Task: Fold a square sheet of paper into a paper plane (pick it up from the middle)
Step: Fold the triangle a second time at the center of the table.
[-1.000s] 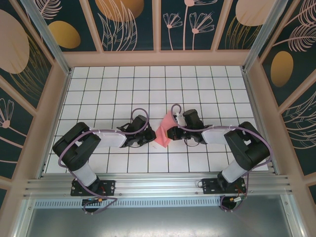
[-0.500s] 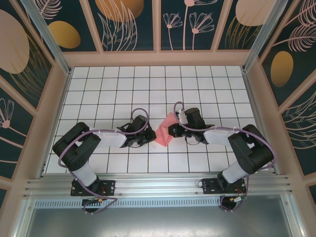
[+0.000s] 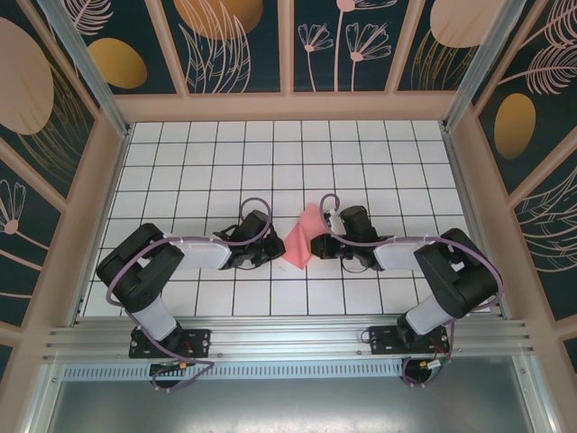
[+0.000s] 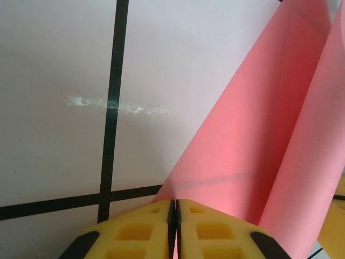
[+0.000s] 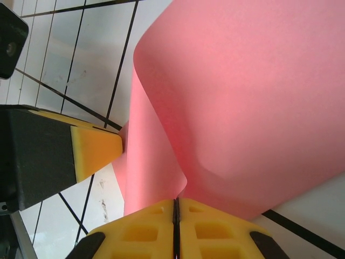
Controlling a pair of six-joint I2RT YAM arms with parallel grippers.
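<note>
The square sheet of paper (image 3: 299, 240) is salmon pink and sits bent between my two grippers near the table's middle. My left gripper (image 3: 277, 250) is shut on its left corner; in the left wrist view the yellow fingertips (image 4: 156, 226) meet on the paper (image 4: 259, 135). My right gripper (image 3: 314, 244) is shut on the right side. In the right wrist view the paper (image 5: 242, 97) curls up from the pinched jaws (image 5: 176, 208), and the left gripper's finger (image 5: 94, 150) touches its far edge. The paper plane is not folded yet.
The white gridded table (image 3: 288, 162) stretches beyond the grippers. Wooden frame walls (image 3: 288, 106) with dark patterned panels close it in at the back and sides. An aluminium rail (image 3: 288, 336) runs along the near edge.
The right gripper has shifted slightly right and nearer with the paper, and its arm has swung outward. The raised right part of the sheet has dropped lower. The left arm has stayed still.
</note>
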